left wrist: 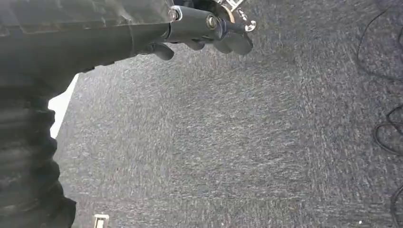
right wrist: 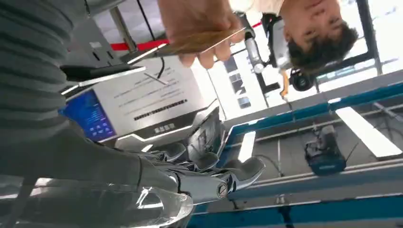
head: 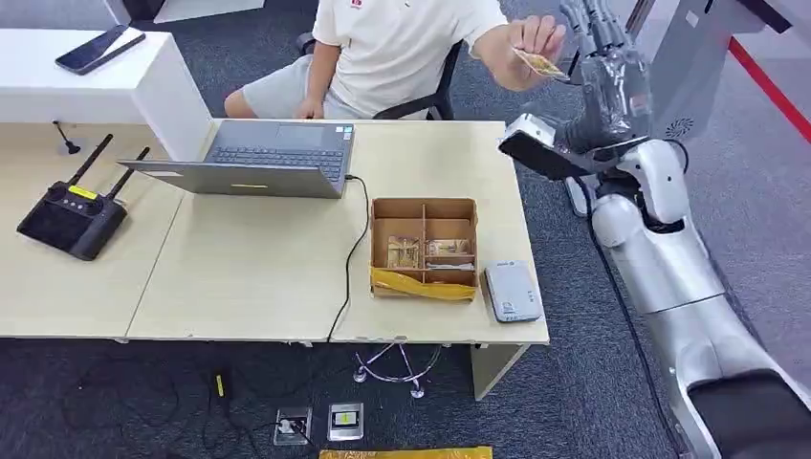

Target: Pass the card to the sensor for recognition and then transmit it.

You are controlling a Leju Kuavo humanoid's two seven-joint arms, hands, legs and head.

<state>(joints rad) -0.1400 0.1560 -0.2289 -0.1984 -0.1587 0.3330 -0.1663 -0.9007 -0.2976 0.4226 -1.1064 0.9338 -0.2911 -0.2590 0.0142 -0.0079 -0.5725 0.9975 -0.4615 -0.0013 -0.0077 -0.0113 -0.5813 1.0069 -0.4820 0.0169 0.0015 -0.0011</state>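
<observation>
At the far right, past the table [head: 287, 277], the robot's raised right hand [head: 601, 43] is moving, open and empty, while a person's hand [head: 536, 43] pinches the card [head: 541, 64] just beside it, so the robot should probably bring that hand to the card and grasp it.

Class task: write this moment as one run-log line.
stage: handover | card: in person's hand | right hand: raised, empty | left hand: hanging | sensor: idle

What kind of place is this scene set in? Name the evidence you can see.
Probably an office or lab demo area: light desks on grey carpet, an open laptop, a person on an office chair, and a display screen with a red barrier strap nearby.
</observation>
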